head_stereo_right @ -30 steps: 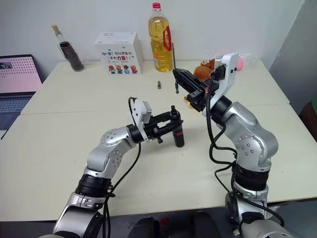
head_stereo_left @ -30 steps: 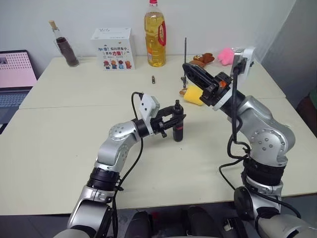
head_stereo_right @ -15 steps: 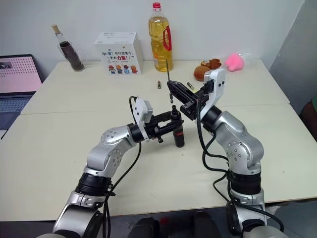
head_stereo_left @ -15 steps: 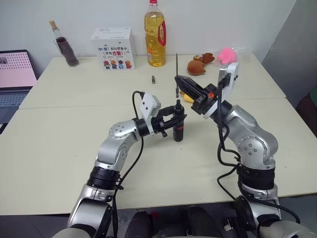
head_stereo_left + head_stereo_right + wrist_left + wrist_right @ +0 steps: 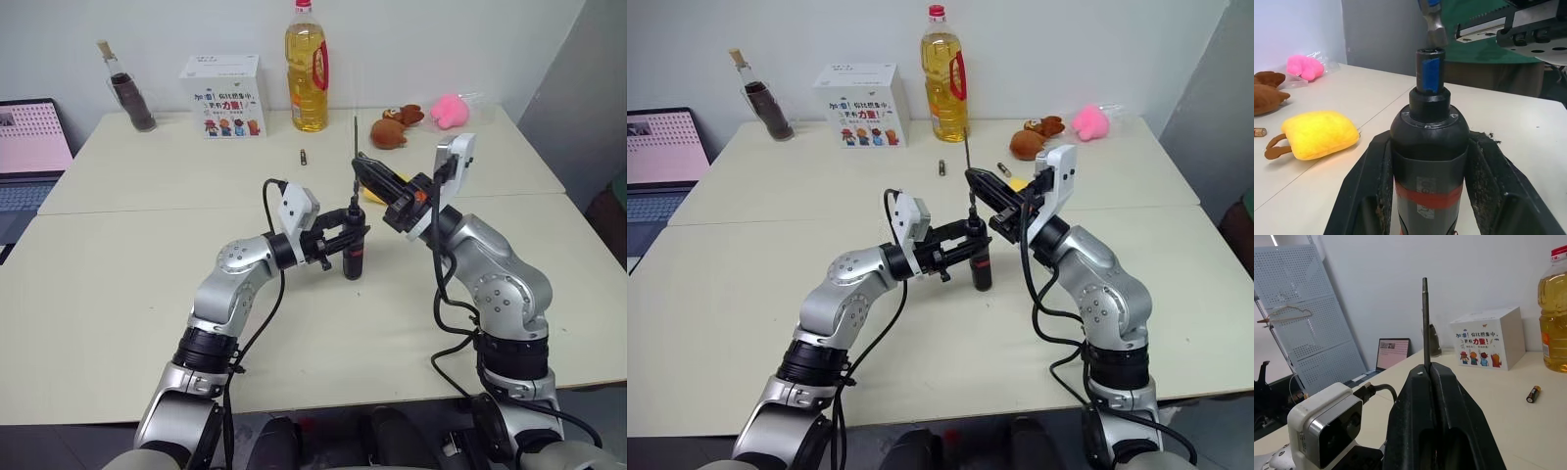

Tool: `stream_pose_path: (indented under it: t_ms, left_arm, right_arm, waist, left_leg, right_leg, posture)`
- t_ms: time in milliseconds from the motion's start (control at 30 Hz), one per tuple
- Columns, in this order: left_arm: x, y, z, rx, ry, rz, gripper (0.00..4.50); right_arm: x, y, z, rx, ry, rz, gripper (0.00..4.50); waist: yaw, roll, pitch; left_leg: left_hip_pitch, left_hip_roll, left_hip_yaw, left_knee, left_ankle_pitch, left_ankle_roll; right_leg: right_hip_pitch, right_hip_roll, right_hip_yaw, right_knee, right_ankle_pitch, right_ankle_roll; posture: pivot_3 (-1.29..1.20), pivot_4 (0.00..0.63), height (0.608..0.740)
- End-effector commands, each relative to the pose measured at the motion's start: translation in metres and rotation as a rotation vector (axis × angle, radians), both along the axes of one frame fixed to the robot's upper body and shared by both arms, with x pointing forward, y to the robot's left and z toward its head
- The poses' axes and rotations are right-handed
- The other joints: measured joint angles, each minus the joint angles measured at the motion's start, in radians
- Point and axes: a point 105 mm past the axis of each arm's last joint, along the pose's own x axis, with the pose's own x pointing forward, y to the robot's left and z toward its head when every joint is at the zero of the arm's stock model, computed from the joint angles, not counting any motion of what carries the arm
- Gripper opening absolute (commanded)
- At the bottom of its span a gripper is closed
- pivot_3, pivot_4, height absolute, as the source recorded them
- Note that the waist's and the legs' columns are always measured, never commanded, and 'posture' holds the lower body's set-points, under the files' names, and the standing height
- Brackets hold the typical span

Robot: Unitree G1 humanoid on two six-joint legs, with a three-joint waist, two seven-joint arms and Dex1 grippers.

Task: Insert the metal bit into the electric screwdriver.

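Holding electric screwdriver [image 5: 353, 257] upright on table [image 5: 118, 294], left gripper [image 5: 343, 240] clamped. Left wrist: blue socket under lowered tip. Right wrist: right gripper [image 5: 1431, 369] pinching metal bit [image 5: 1425, 318]; slight tilt risks missing socket.

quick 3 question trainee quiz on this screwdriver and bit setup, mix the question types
1. True or false: the electric screwdriver stands upright on the table, clamped in the left gripper.
2. What does the right gripper hold?
3. The metal bit is: A) flat on the table B) upright above the screwdriver's tip C) beside the laptop

Key: 1 true; 2 the metal bit; 3 B
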Motion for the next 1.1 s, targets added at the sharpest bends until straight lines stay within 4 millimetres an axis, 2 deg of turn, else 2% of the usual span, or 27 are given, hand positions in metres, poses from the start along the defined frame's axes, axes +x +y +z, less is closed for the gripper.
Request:
stream_pose_path:
  t_ms: [33, 233, 533, 733, 1100]
  left_arm:
    - [0.0, 0.0, 0.009, 0.003, -0.037, -0.002, 1.67]
    - [-0.003, 0.0, 0.008, 0.005, -0.037, -0.007, 1.67]
    - [-0.005, 0.002, 0.007, -0.001, -0.037, -0.004, 1.67]
    - [-0.004, 0.001, 0.008, -0.002, -0.04, -0.006, 1.67]
    - [-0.003, 0.0, 0.008, 0.002, -0.043, -0.006, 1.67]
  right_arm:
    - [-0.002, 0.002, 0.006, 0.001, -0.037, 0.007, 0.02]
    - [-0.002, 0.005, 0.003, -0.007, -0.033, 0.021, 0.02]
    - [-0.002, -0.001, -0.008, -0.045, -0.032, 0.015, 0.02]
    - [-0.01, 0.001, -0.023, -0.122, -0.054, 0.042, 0.02]
    - [-0.017, 0.001, -0.031, -0.174, -0.067, 0.064, 0.02]
  waist:
    - [0.0, 0.0, 0.0]
    - [0.0, 0.0, 0.0]
    - [0.001, 0.0, 0.0]
    - [0.002, 0.0, 0.0]
    - [0.002, 0.0, 0.0]
  left_leg:
    - [0.0, 0.0, 0.0, 0.0, 0.0, 0.0]
    - [0.0, 0.0, 0.0, 0.0, 0.0, 0.0]
    - [0.0, 0.0, 0.0, 0.0, 0.0, 0.0]
    - [0.0, 0.0, 0.0, 0.0, 0.0, 0.0]
    - [0.0, 0.0, 0.0, 0.0, 0.0, 0.0]
  right_leg:
    - [0.0, 0.0, 0.0, 0.0, 0.0, 0.0]
    - [0.0, 0.0, 0.0, 0.0, 0.0, 0.0]
    - [0.0, 0.0, 0.0, 0.0, 0.0, 0.0]
    - [0.0, 0.0, 0.0, 0.0, 0.0, 0.0]
    - [0.001, 0.0, 0.0, 0.0, 0.0, 0.0]
  posture:
    - [0.0, 0.15, 0.74]
    - [0.0, 0.15, 0.74]
    - [0.0, 0.15, 0.74]
    - [0.0, 0.15, 0.74]
    - [0.0, 0.15, 0.74]
